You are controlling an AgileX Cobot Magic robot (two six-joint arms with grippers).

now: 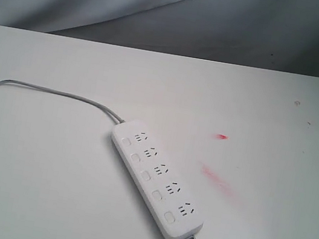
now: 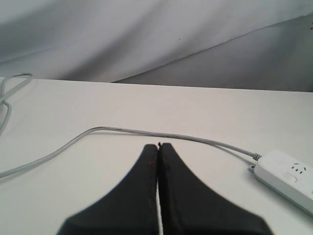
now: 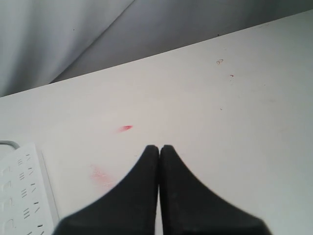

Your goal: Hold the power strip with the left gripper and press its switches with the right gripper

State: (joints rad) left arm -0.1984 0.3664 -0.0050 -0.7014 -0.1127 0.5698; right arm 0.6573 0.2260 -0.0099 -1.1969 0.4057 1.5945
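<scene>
The white power strip lies diagonally on the white table, its small tab at the near end. Five square switches run along its left edge, beside the socket groups. Its grey cord trails off to the left. Neither arm shows in the exterior view. In the left wrist view the left gripper is shut with nothing held, above the table short of the cord; the power strip's cord end lies off to one side. The right gripper is shut and empty, with part of the power strip at the picture's corner.
Red smears and a small red mark stain the table right of the strip. A grey cloth backdrop hangs behind the table's far edge. More loops of grey cord lie near that edge in the left wrist view.
</scene>
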